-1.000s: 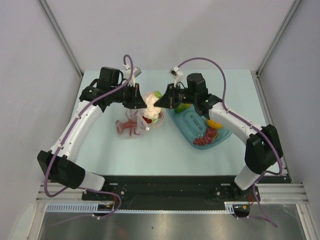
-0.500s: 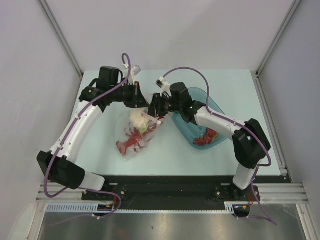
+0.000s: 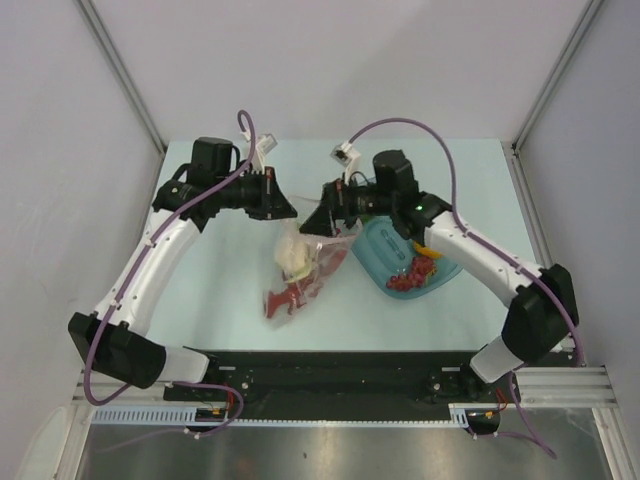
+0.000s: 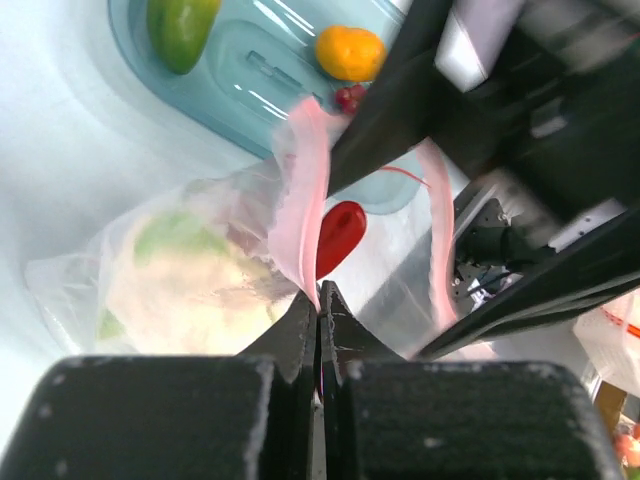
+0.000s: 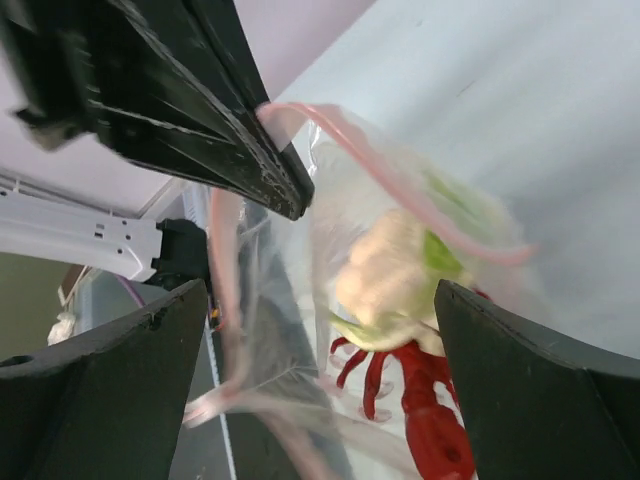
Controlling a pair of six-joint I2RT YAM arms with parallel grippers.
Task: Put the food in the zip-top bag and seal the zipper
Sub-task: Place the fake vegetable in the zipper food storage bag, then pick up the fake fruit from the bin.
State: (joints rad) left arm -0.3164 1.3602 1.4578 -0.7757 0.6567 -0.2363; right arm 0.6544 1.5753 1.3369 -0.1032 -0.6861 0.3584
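Nearest me, bare table runs left from the zip-top bag to the side edge, plenty of room there. The bag's near tip stops short of the table's front edge. The red lobster sits low in the bag and the white cauliflower just beyond it. Further up, my left pincer is clenched on the pink zipper at the bag's mouth. My right pincer is released, with its fingers spread wide at that same mouth and gripping nothing. It's tight here, the two pincers nearly meet. Just right of the bag is the blue bowl, which holds the dark red clump, the orange fruit and the green piece.
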